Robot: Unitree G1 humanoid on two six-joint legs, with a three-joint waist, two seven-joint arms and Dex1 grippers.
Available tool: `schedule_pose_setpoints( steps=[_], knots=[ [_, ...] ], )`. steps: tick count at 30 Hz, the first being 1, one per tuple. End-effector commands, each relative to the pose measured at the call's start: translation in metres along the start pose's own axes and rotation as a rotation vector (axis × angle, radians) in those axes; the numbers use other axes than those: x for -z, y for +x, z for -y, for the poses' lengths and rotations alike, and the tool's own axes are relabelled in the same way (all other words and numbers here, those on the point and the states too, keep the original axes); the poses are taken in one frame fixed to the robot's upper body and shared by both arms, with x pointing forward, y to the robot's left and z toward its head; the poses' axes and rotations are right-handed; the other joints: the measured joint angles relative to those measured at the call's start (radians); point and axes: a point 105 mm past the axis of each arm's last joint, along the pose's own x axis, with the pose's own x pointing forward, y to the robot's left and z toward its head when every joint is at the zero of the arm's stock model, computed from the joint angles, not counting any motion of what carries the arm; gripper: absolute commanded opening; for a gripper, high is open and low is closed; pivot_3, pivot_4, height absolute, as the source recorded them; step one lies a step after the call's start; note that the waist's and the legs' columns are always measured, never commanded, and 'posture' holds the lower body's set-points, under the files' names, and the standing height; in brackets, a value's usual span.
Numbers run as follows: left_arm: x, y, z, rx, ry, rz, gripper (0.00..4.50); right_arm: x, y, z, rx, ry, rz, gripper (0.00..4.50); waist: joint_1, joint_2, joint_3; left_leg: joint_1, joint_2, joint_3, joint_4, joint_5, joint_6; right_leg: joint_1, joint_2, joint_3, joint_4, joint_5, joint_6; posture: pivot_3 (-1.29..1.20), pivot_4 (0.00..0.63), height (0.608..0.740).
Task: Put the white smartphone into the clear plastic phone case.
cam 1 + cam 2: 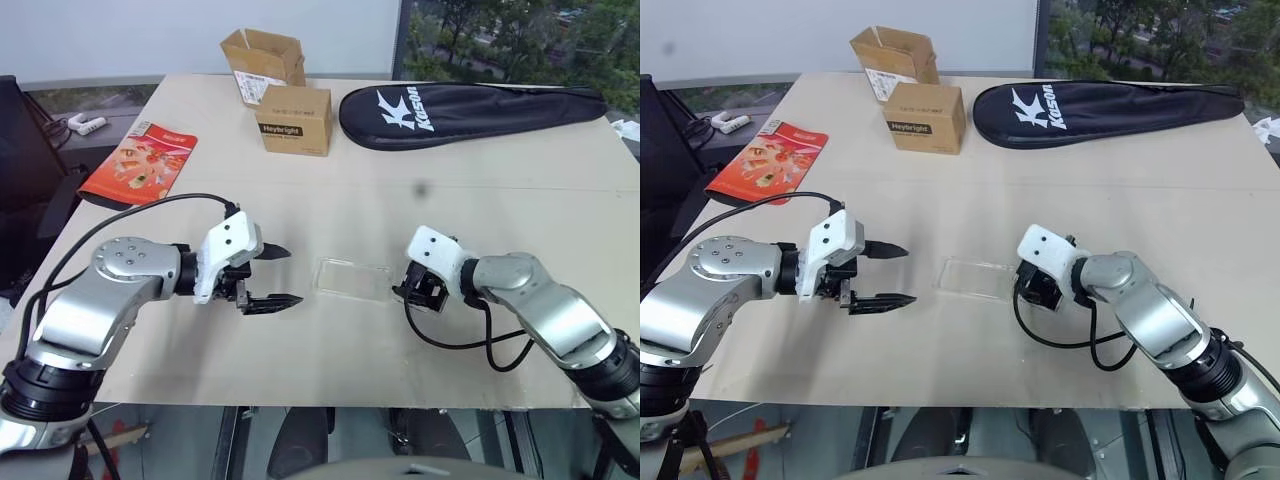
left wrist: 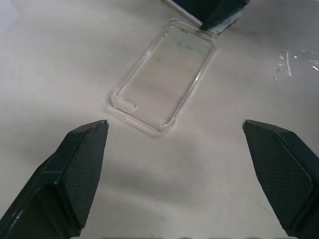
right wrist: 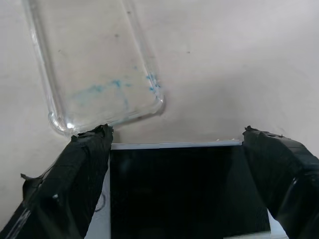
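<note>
Right wrist view: right claw (image 3: pixel 174 149) clamped on white smartphone (image 3: pixel 174 194) | clear plastic phone case (image 3: pixel 94 64) just ahead | left claw (image 1: pixel 270 277) apart, empty

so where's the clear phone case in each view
Left eye view: the clear plastic phone case lies flat on the table, between the two grippers.
Right eye view: same spot, just left of the right gripper.
Left wrist view: upper middle, lying diagonally beyond the open black fingers.
Right wrist view: upper left, its near end beside the white smartphone.
Shared landmark: the right gripper at the case's end.
</note>
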Motion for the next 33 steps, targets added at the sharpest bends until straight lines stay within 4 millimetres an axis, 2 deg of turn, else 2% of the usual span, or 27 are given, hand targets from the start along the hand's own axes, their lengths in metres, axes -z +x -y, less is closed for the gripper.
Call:
schedule_pose_setpoints(
  steps=[1,5,9,13,15,19,24,27,33],
  knots=[
    [-0.009,-0.001,0.002,0.005,0.03,0.029,4.48,0.023,-0.006,0.01,0.045,-0.052,-0.108,4.5,0.002,0.0,0.0,0.0,0.0,0.0,0.0,0.0,0.0,0.0,0.0,0.0,0.0,0.0,0.0,0.0,0.15,0.74],
    [-0.013,0.0,0.004,0.021,0.04,0.059,4.48,0.033,-0.016,0.019,0.08,-0.07,-0.148,4.5,0.005,0.0,0.0,0.0,-0.001,0.0,0.0,0.0,0.0,0.001,-0.001,-0.001,-0.001,0.0,0.0,0.0,0.15,0.74],
    [-0.031,0.002,0.0,-0.001,0.068,0.156,4.48,0.037,-0.023,0.022,0.102,-0.018,-0.145,4.5,0.009,-0.001,0.0,0.0,-0.001,-0.001,0.001,0.0,0.0,0.002,-0.001,-0.001,-0.002,0.0,0.0,0.0,0.15,0.74],
    [-0.054,0.003,-0.017,-0.113,0.125,0.276,4.48,0.047,-0.028,0.018,0.123,0.103,-0.138,4.5,0.019,-0.001,-0.001,-0.001,-0.001,-0.001,0.003,0.0,0.0,0.002,-0.001,-0.002,-0.002,0.0,0.0,0.0,0.15,0.74],
    [-0.064,0.002,-0.018,-0.117,0.146,0.325,4.48,0.056,-0.033,0.019,0.175,0.141,-0.153,4.5,0.024,-0.001,-0.001,-0.001,-0.001,-0.002,0.003,0.0,0.0,0.002,-0.001,-0.002,-0.002,0.0,0.0,0.0,0.15,0.74],
    [-0.061,0.006,-0.011,-0.074,0.177,0.313,4.48,0.07,-0.042,0.021,0.26,0.199,-0.177,4.5,0.025,-0.001,-0.002,-0.001,-0.001,-0.001,0.003,0.0,0.0,0.002,-0.001,-0.002,-0.002,0.0,0.0,0.0,0.15,0.74],
    [-0.059,0.008,-0.008,-0.047,0.182,0.301,4.48,0.075,-0.05,0.031,0.377,0.227,-0.164,4.5,0.025,-0.002,-0.002,-0.001,-0.002,-0.001,0.003,0.0,0.0,0.003,-0.001,-0.001,-0.002,0.0,0.0,0.0,0.15,0.74],
    [-0.057,0.01,-0.004,-0.013,0.181,0.288,4.48,0.07,-0.045,0.027,0.382,0.333,-0.101,4.5,0.023,-0.003,-0.003,0.0,-0.001,-0.001,0.004,0.0,0.0,0.003,-0.001,-0.001,-0.002,0.0,0.0,0.0,0.15,0.74],
    [-0.055,0.011,0.0,0.01,0.182,0.274,4.48,0.073,-0.031,0.02,0.379,0.532,0.031,4.5,0.016,-0.003,-0.003,0.001,0.0,0.0,0.003,0.0,0.0,0.003,0.0,0.0,0.0,0.0,0.0,0.0,0.15,0.74]
  ],
)
